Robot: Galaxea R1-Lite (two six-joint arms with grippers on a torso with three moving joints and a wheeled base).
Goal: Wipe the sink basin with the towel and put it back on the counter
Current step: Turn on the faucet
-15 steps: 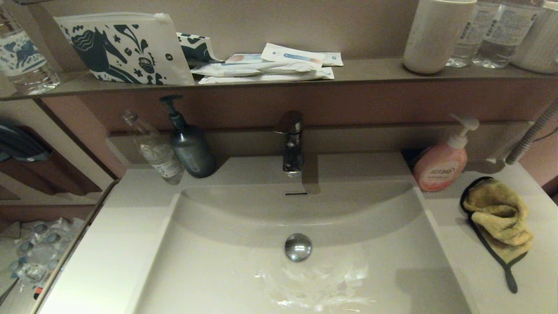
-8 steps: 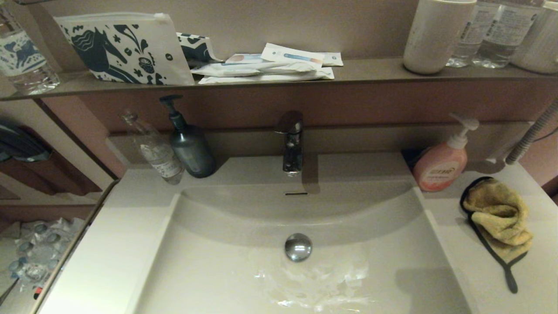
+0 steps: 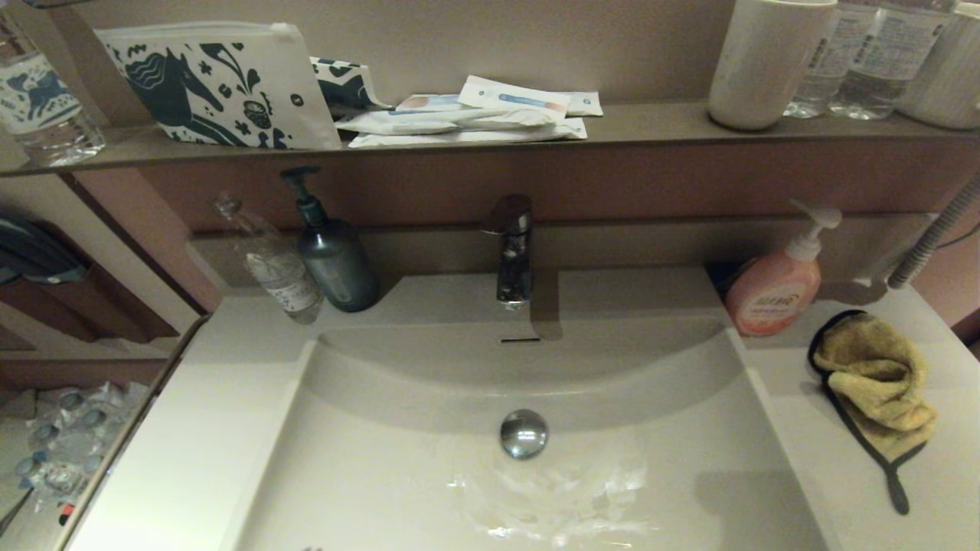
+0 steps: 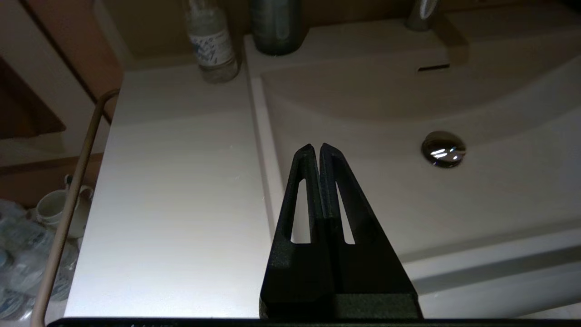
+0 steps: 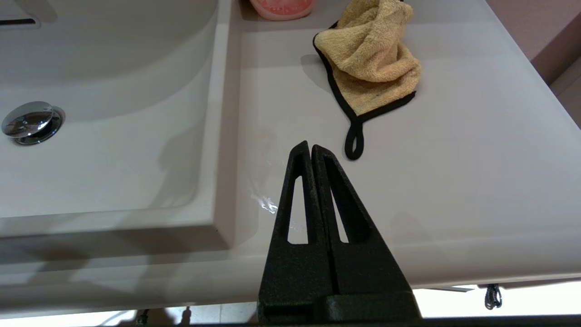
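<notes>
The mustard-yellow towel lies crumpled on the counter right of the sink basin, its black loop strap trailing toward the front. In the right wrist view the towel sits beyond my right gripper, which is shut and empty, hovering over the counter near the front edge, just short of the strap loop. My left gripper is shut and empty above the basin's left rim. The chrome drain plug sits mid-basin. Neither gripper shows in the head view.
A pink soap pump bottle stands just behind the towel. The faucet, a dark pump bottle and a clear bottle line the back. A brown shelf above carries pouches and cups. Wet streaks glisten in the basin.
</notes>
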